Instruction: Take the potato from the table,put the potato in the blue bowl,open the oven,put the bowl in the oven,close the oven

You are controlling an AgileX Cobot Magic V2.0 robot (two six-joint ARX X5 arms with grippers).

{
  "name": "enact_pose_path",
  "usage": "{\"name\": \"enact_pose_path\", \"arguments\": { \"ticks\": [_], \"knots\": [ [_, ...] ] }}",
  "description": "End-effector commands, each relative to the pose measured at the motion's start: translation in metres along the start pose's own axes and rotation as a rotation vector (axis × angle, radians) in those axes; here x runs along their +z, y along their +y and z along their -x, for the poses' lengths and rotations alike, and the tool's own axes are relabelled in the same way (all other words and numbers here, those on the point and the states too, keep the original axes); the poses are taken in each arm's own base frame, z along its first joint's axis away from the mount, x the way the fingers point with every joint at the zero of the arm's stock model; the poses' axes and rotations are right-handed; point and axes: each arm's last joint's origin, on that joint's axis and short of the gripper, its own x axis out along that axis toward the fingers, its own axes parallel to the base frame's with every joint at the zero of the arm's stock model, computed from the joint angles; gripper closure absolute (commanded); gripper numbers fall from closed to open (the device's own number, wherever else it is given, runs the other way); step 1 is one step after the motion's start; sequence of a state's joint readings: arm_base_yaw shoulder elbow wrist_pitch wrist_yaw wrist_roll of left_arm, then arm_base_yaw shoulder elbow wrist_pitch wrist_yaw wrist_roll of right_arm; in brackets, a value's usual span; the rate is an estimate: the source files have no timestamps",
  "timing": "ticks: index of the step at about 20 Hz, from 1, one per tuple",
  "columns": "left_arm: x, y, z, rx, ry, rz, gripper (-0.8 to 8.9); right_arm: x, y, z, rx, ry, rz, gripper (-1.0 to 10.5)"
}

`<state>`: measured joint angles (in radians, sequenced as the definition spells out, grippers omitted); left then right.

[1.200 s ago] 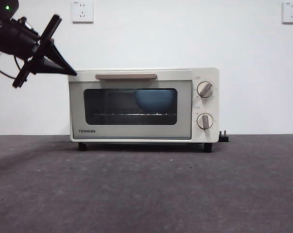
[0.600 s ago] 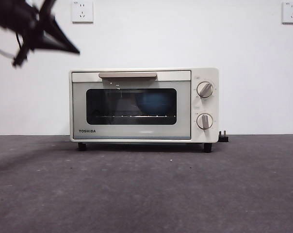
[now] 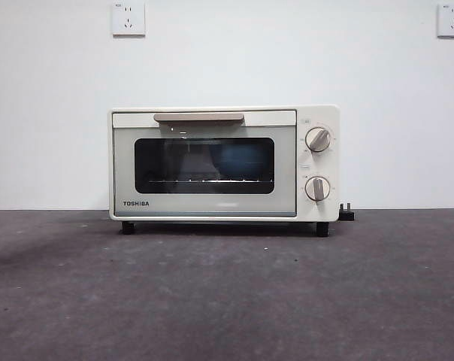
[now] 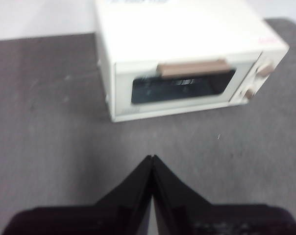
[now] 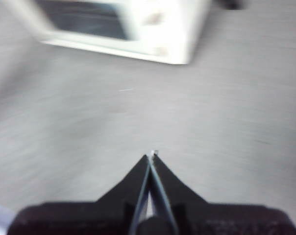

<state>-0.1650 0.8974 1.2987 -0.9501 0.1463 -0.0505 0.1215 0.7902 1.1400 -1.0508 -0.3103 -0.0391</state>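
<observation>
While the oven (image 3: 224,164) sits shut on the table (image 3: 227,293), both arms hang clear of it and neither shows in the front view. Its beige handle (image 3: 198,117) lies flat against the top of the door, and the dark glass is closed up flush. Through that glass, on the wire rack, the blue bowl (image 3: 240,162) shows as a dim blue shape towards the knob side. The potato can't be made out from here; the glass is too dark to tell.

Over to the left gripper (image 4: 152,157): jaws pressed together, tips meeting in a point, nothing between them. It hangs above bare table, and the oven stands well ahead of it, door side facing the gripper, handle and both knobs in its view. A clear stretch of grey table lies between tips and door.

The right gripper (image 5: 151,155) is pinched together too, tips touching, holding nothing. Its view is blurred. Beyond it and off to one side is the knob end of the oven, well apart from the tips, with only table beneath the gripper.

Two knobs (image 3: 317,139) sit one above the other beside the door, and two wall sockets (image 3: 128,18) are high on the white wall behind.
</observation>
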Motion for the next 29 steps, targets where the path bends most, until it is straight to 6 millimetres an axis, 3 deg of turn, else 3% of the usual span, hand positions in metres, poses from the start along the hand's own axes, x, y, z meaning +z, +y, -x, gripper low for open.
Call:
{"name": "enact_pose_path", "arguments": {
  "ticks": [1,6,13,16,17,19,21,24,29],
  "knots": [
    [-0.014,-0.001,0.015,0.018,0.067,-0.011,8.18,-0.001,0.007,-0.003,0.073,0.006,0.06,9.6],
    [-0.033,-0.002,0.027,0.021,0.202,0.009,8.18,0.001,0.008,-0.01,0.079,0.037,0.083,9.6],
    [-0.024,0.003,-0.004,0.034,0.292,0.029,8.18,0.008,-0.001,-0.036,0.012,0.132,0.06,9.5],
    [-0.02,0.003,0.0,0.03,0.221,0.019,8.18,0.01,-0.005,-0.049,-0.009,0.181,0.05,9.5],
    [-0.017,0.003,0.002,0.035,0.162,-0.108,8.17,0.011,-0.006,-0.054,-0.01,0.196,0.046,9.5],
    [-0.017,0.004,0.004,0.055,0.007,-0.168,8.17,0.013,-0.009,-0.064,-0.018,0.23,0.039,9.5],
    [-0.033,0.006,0.004,0.076,-0.175,-0.256,8.17,0.014,-0.011,-0.072,-0.025,0.261,0.033,9.5],
    [-0.081,0.011,-0.015,0.101,-0.409,-0.296,8.18,0.014,-0.014,-0.081,-0.033,0.293,0.027,9.5],
    [-0.179,0.031,-0.059,0.179,-0.478,-0.224,8.17,0.014,-0.017,-0.087,-0.092,0.317,0.031,9.5]
  ]
}}
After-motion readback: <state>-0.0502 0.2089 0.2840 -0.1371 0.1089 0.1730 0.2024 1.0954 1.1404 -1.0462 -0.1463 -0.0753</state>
